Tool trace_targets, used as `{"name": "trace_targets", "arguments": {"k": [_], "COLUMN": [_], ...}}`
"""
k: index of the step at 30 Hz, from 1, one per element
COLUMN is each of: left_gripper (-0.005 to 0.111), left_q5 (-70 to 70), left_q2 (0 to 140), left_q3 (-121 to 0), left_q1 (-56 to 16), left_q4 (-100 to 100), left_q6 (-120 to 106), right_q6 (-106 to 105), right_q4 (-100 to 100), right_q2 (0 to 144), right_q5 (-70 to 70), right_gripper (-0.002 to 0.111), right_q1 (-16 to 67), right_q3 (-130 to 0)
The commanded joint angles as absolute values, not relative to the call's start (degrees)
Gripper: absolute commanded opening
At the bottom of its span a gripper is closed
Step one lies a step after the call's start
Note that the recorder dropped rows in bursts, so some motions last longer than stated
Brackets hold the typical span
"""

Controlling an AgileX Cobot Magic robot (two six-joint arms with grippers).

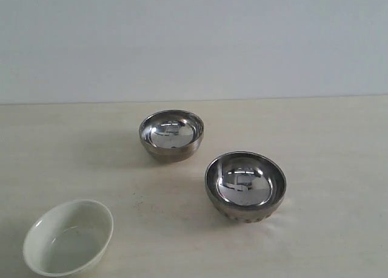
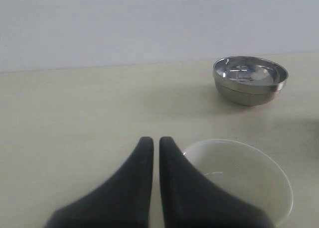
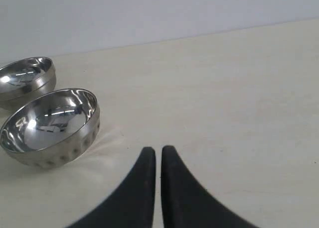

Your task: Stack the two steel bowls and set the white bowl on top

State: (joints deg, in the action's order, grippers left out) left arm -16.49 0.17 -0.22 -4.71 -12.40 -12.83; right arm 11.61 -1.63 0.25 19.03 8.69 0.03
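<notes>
We find the left gripper (image 2: pixel 155 139) pressed together, covering part of the white bowl (image 2: pixel 249 175); right gripper (image 3: pixel 158 149) likewise pressed together.

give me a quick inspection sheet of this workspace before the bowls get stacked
surface: pale wood-look table, a few faint specks
job's things: in the exterior view, smooth steel bowl at the back, ribbed steel bowl nearer and to its right, white bowl front left; all upright, apart, empty, nothing stacked yet
clutter: nothing seen
hands: left hand shut, holding nothing, raised well above the table, short of the white bowl; right hand shut, holding nothing, apart from the ribbed steel bowl
cables: nothing seen
surroundings: plain pale wall behind the table
</notes>
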Motion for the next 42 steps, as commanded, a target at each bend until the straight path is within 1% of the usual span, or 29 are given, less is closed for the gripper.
{"name": "trace_targets", "arguments": {"k": [1, 22, 34, 39, 42], "left_gripper": [0.004, 0.004, 0.004, 0.004, 0.004], "left_q5": [-16.3, -16.3, -15.9, -12.7, -11.3], "left_q2": [0.0, 0.0, 0.0, 0.0, 0.0], "left_q3": [0.0, 0.0, 0.0, 0.0, 0.0], "left_q1": [-4.6, -4.6, -4.6, -4.6, -4.6], "left_q4": [-12.8, -12.8, -23.3, -23.5, -29.1], "left_q6": [-12.4, -12.4, -12.4, -12.4, -11.7], "right_q6": [11.6, 11.6, 11.6, 11.6, 11.6], "right_q4": [-2.1, -2.1, -2.1, -2.1, -2.1], "right_q2": [0.0, 0.0, 0.0, 0.0, 0.0], "right_q5": [18.5, 18.5, 18.5, 18.5, 18.5], "right_gripper": [0.0, 0.0, 0.0, 0.0, 0.0], "right_q1": [8.5, 8.5, 8.5, 8.5, 8.5], "right_q3": [0.0, 0.0, 0.0, 0.0, 0.0]}}
